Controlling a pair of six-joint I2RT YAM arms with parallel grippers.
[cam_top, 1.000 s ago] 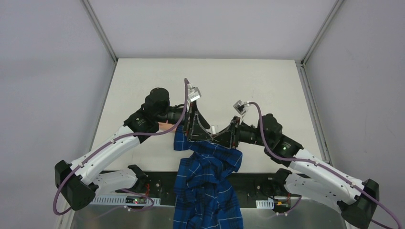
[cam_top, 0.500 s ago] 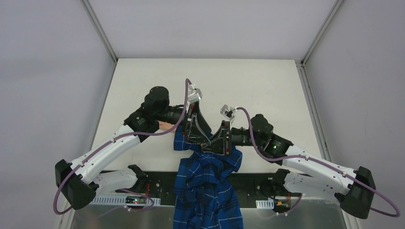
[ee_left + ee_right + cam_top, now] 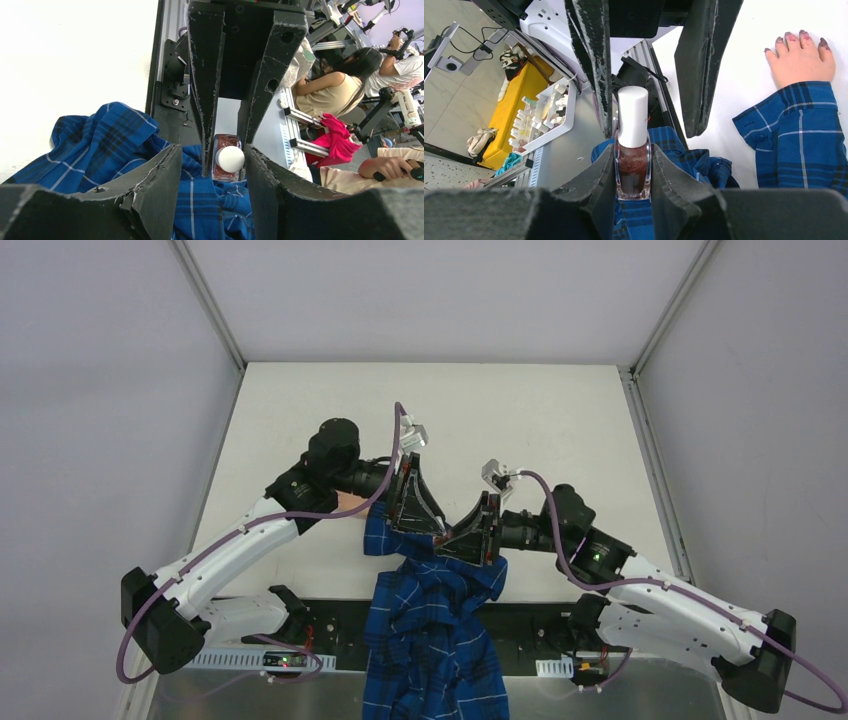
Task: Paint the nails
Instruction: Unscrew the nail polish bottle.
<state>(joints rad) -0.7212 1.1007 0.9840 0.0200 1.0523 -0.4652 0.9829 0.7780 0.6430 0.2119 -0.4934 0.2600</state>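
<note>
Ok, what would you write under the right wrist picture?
Right gripper holds the polish bottle, left gripper straddles its white cap, dark purple nails rest nearby.

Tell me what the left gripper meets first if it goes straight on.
Probably the white cap of the small dark-red glass polish bottle clamped in the right gripper; depth is unclear.

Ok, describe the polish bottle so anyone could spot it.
Find the blue plaid sleeve at the near edge of the table. Above it, the right gripper clamps the polish bottle: clear glass, dark red polish, white cap between black jaws.
</note>
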